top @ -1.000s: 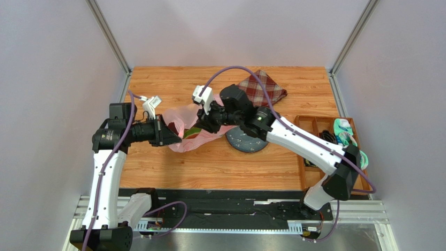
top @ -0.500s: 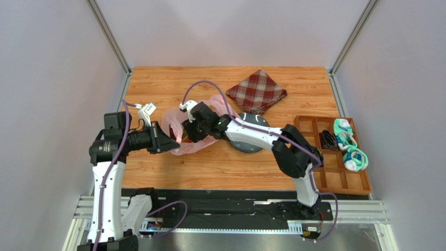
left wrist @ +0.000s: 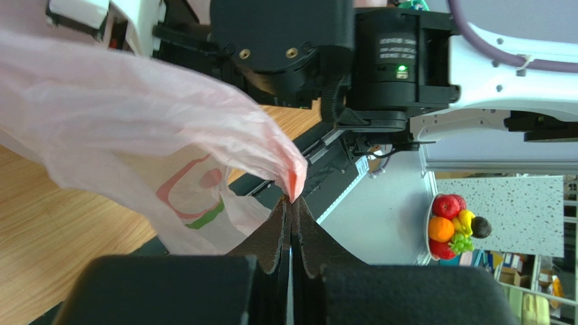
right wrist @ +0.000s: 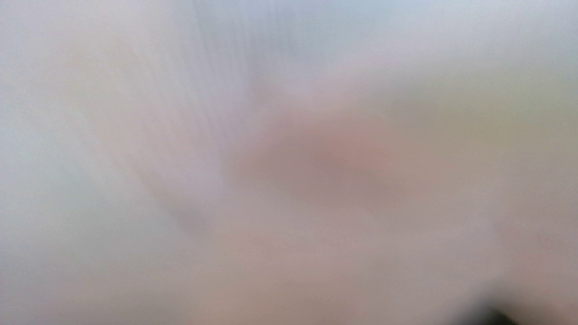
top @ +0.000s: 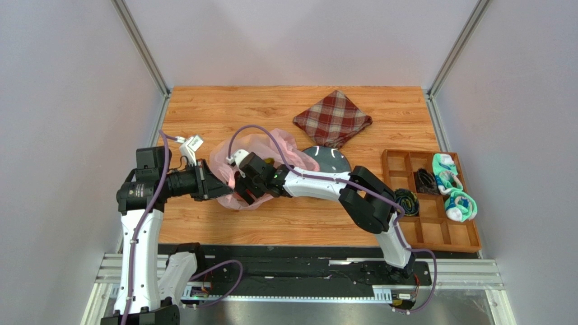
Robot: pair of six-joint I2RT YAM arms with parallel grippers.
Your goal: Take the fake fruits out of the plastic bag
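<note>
Pink, thin and crinkled, the plastic bag (top: pixel 261 152) lies left of centre on the wooden tabletop (top: pixel 203 108), its far-right edge touching or overlapping the dark plate (top: pixel 332 157). The left tool (top: pixel 229 184) comes in from the left and meets the bag's near-left edge. In the left wrist view this tool (left wrist: pixel 292 203) is clamped tight, its two dark fingers (left wrist: pixel 275 233) pressed together on a small peak of the pink film (left wrist: pixel 136 135), which is lifted off the wood and spreads away up and to the left, showing a printed red and green mark.

The right arm stretches across from the right, over the near edge of the plate, and its tool (top: pixel 244 191) sits at the bag, just beside the left tool. From above, its fingers are partly lost in the folds of the bag, and the right wrist view is mostly a pale pinkish blur, but this tool is opening. The fake fruits cannot be made out through the film.

Behind the plate lies a red plaid cloth (top: pixel 332 120). Well to the right stands a wooden compartment tray (top: pixel 444 233) holding rolled teal socks (top: pixel 453 193) and dark coiled cables.
</note>
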